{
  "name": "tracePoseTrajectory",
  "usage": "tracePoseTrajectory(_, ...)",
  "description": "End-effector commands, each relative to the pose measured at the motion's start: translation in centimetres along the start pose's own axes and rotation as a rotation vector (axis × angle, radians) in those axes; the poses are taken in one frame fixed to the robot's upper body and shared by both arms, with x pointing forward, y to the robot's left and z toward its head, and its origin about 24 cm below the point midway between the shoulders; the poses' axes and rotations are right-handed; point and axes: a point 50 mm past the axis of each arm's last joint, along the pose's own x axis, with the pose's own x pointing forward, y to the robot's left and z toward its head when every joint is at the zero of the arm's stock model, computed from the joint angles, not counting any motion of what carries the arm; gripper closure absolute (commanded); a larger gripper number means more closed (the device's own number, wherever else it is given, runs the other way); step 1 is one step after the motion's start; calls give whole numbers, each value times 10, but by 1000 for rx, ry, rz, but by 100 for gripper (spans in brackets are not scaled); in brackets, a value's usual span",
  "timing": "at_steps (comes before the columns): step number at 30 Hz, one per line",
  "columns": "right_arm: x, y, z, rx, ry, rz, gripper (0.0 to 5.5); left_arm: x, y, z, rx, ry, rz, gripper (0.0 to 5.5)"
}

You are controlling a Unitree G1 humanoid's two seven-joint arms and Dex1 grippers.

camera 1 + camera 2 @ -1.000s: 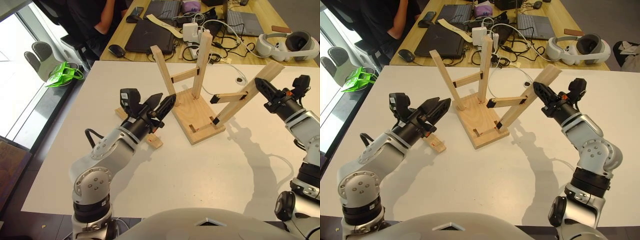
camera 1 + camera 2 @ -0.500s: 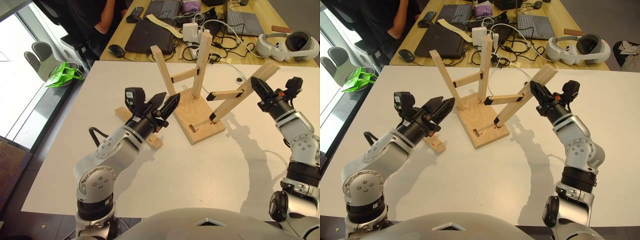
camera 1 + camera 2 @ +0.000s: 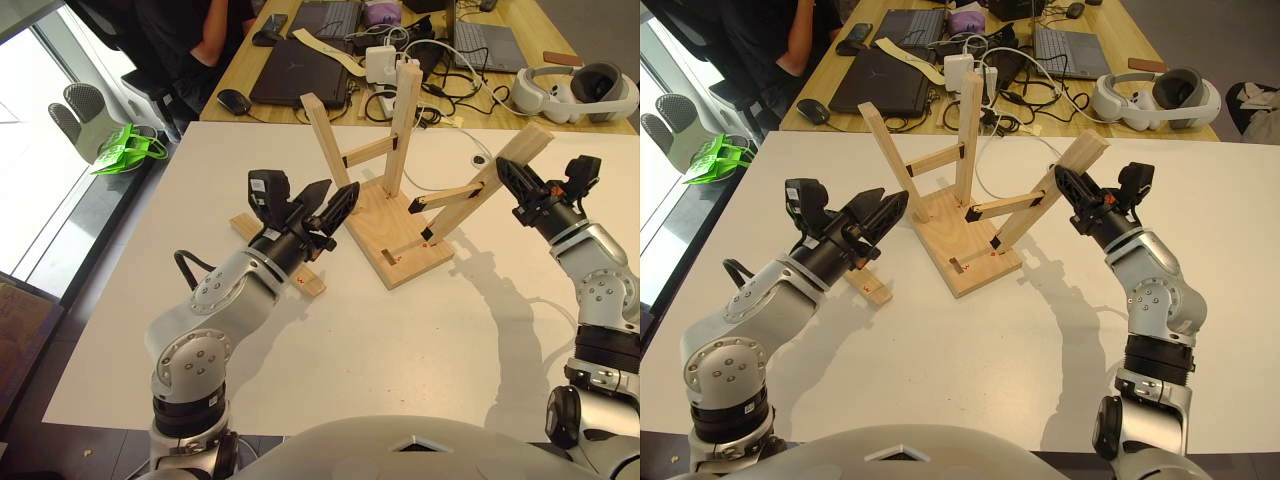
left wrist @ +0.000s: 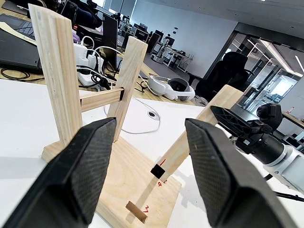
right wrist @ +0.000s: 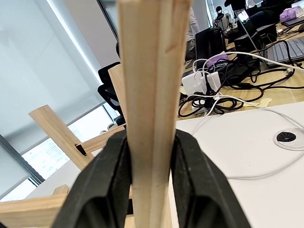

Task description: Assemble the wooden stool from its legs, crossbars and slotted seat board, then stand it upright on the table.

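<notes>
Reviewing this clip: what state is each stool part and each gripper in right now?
seat board, lying flat on the table.
upright leg pair, standing in the seat board.
tilted leg, leaning, lower end at the seat board's corner, not upright.
right gripper, shut on the tilted leg.
left gripper, open, empty, beside the seat board.
loose wooden piece, flat on the table.

Left claw (image 3: 341, 191) in the middle left, fingers wide apart, right claw (image 3: 505, 172) at upper right, squeezing a wooden leg (image 3: 450, 217)
</notes>
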Motion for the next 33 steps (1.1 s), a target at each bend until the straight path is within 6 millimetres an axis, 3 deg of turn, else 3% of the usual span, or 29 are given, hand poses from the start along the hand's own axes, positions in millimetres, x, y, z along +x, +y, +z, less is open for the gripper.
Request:
tracePoseTrajectory(1,-14,11,-8,-99,88,31,447,0,0,6,43,-13,8,284)
tracePoseTrajectory(6,-30,40,-19,-213,207,161,448,-4,2,7,60,-25,31,284)
tracePoseTrajectory(15,-28,45,-38,-265,307,130,448,-2,2,8,84,-30,26,284)
tracePoseTrajectory(22,-27,47,-63,-341,483,81,448,-1,3,8,89,-36,27,284)
tracePoseTrajectory(33,1,46,-74,-336,692,140,448,3,3,9,94,-41,23,284)
